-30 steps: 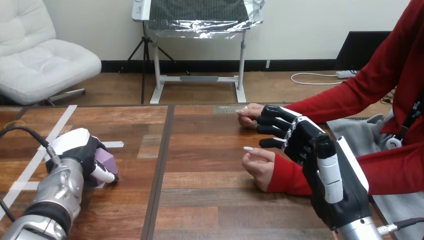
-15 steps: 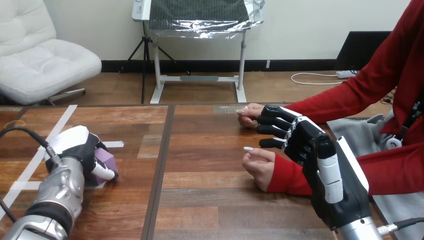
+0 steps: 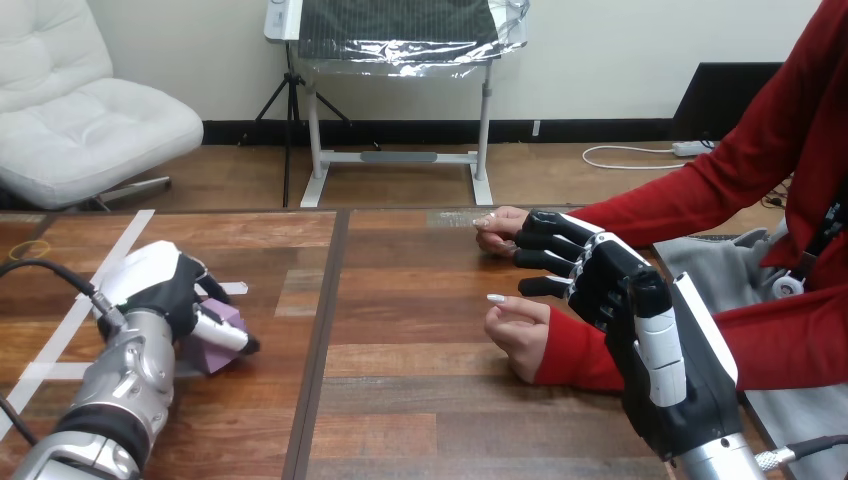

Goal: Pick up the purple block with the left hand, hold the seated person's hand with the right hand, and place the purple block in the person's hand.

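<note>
Purple block [image 3: 229, 316] (on table [image 3: 420, 400]) in left hand [image 3: 160, 290]

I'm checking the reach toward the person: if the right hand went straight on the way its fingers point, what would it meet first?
In the image, the person's farther hand is the one by the right hand's upper fingertips. Depth is unclear, so I cannot tell whether they touch, or whether the right hand would meet it or anything else going straight on.

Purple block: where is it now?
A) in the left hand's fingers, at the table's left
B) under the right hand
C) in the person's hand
A: the left hand has its fingers curled round the block at the table's left.
</note>
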You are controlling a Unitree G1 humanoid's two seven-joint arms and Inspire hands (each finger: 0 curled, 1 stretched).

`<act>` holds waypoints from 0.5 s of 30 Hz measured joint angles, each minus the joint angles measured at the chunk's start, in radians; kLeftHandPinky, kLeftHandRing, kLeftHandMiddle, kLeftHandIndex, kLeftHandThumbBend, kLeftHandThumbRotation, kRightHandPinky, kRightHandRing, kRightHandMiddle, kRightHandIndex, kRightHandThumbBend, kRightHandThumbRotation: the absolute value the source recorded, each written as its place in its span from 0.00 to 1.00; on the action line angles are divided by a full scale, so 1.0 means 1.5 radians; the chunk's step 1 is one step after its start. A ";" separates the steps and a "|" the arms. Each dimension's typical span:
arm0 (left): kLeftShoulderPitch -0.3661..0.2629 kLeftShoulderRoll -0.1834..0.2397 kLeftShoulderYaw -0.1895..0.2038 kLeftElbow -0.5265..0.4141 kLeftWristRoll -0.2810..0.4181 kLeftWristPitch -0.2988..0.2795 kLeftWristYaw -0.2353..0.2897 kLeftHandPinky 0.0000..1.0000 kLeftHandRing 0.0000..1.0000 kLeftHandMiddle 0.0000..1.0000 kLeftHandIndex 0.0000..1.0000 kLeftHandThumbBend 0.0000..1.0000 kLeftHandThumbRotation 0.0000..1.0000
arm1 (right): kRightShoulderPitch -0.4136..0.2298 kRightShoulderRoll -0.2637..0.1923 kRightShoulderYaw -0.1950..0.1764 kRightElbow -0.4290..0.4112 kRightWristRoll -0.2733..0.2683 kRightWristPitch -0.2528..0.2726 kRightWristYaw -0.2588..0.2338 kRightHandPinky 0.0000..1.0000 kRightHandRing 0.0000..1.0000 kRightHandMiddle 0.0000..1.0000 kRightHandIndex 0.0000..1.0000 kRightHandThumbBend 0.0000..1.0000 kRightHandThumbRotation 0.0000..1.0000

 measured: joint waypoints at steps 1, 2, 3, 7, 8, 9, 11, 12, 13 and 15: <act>0.000 0.000 0.000 0.000 0.000 -0.001 0.001 0.21 0.29 0.38 0.52 0.64 0.00 | 0.000 0.000 0.000 0.000 0.000 0.000 0.000 0.70 0.78 0.79 0.78 0.86 1.00; 0.000 0.000 0.000 0.000 0.000 -0.003 0.002 0.24 0.32 0.41 0.52 0.65 0.00 | 0.000 0.000 0.000 0.000 0.000 0.000 0.000 0.70 0.78 0.79 0.78 0.85 1.00; 0.000 -0.001 0.000 0.000 -0.001 -0.003 0.002 0.25 0.33 0.42 0.53 0.65 0.00 | 0.000 0.000 0.000 0.000 0.000 0.000 0.000 0.70 0.78 0.79 0.78 0.85 1.00; 0.000 -0.001 0.000 0.000 -0.001 -0.006 0.003 0.27 0.35 0.43 0.52 0.65 0.00 | 0.000 0.000 0.000 0.000 0.000 0.000 0.000 0.70 0.78 0.79 0.78 0.85 1.00; 0.000 -0.001 0.000 0.000 -0.001 -0.006 0.003 0.28 0.36 0.44 0.52 0.65 0.00 | 0.000 0.000 0.000 0.000 0.000 0.000 0.000 0.70 0.78 0.79 0.78 0.85 1.00; 0.000 -0.001 0.000 0.000 -0.001 -0.006 0.003 0.28 0.37 0.44 0.52 0.65 0.00 | 0.000 0.000 0.000 0.000 0.000 0.000 0.000 0.70 0.78 0.79 0.78 0.85 1.00; 0.000 -0.001 0.001 0.000 -0.002 -0.006 0.003 0.30 0.38 0.45 0.52 0.66 0.00 | 0.000 0.000 0.000 0.000 0.000 0.000 0.000 0.70 0.78 0.79 0.78 0.84 1.00; 0.000 -0.001 0.001 0.000 -0.003 -0.006 0.003 0.30 0.39 0.46 0.52 0.66 0.00 | 0.000 0.000 0.000 0.000 0.000 0.000 0.000 0.70 0.78 0.79 0.78 0.84 1.00; 0.000 -0.001 0.001 0.000 -0.003 -0.006 0.003 0.31 0.39 0.46 0.52 0.66 0.00 | 0.000 0.000 0.000 0.000 0.000 0.000 0.000 0.70 0.78 0.79 0.78 0.84 1.00; 0.001 -0.001 0.001 0.000 -0.004 -0.006 0.003 0.32 0.40 0.47 0.51 0.67 0.00 | 0.000 0.000 0.000 0.000 0.000 0.000 0.000 0.70 0.78 0.79 0.78 0.84 1.00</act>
